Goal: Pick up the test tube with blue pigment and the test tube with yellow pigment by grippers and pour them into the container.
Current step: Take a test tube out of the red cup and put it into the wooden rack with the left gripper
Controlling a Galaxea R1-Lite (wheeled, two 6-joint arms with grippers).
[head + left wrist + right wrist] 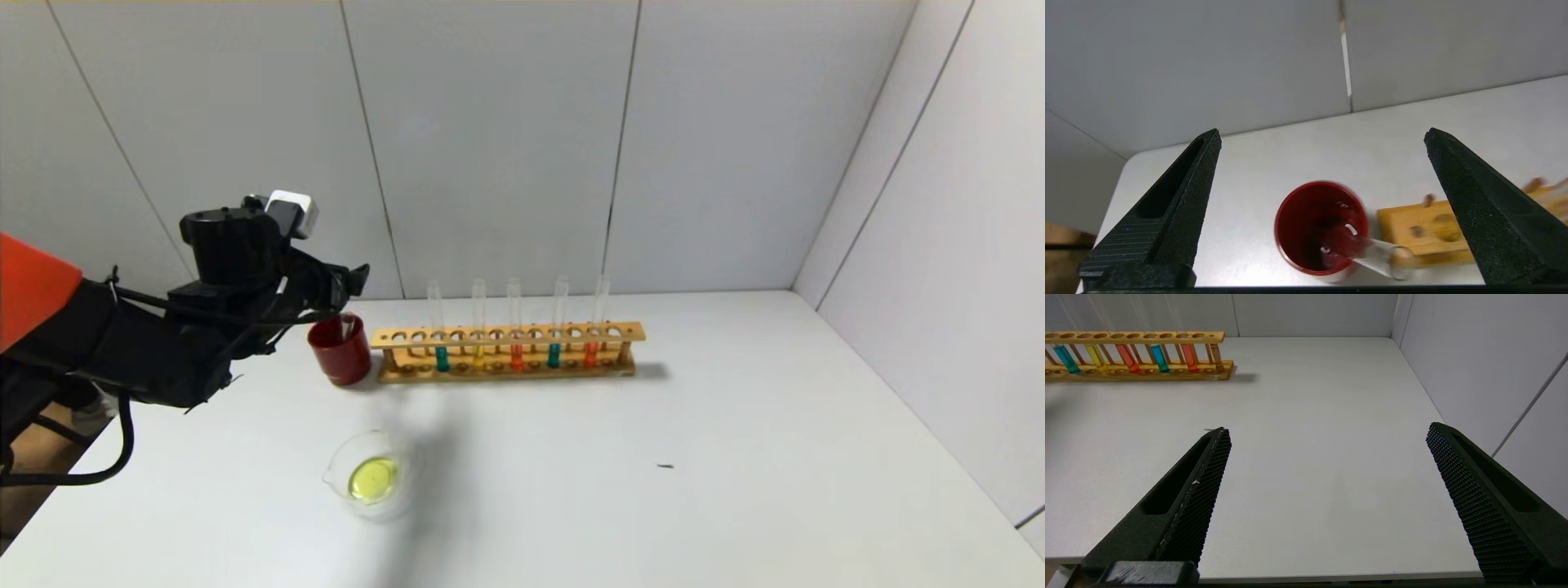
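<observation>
My left gripper [347,290] [1323,131] hovers open just above the dark red cup [340,349] [1319,226], nothing between its fingers. A clear, empty-looking tube [1382,258] leans in that cup, its mouth over the rim toward the rack. Two test tubes with blue pigment [442,358] [553,354] and a test tube with yellow pigment [478,353] stand upright in the wooden rack [506,335]. The container [371,478], a clear glass dish, sits in front of the cup with yellow liquid in it. My right gripper [1329,428] is open and empty over bare table, far from the rack.
Two orange-liquid tubes [516,357] [590,355] share the rack, which has several vacant holes. Grey walls close the table at the back and on the right. A small dark speck [666,466] lies on the white table [735,490].
</observation>
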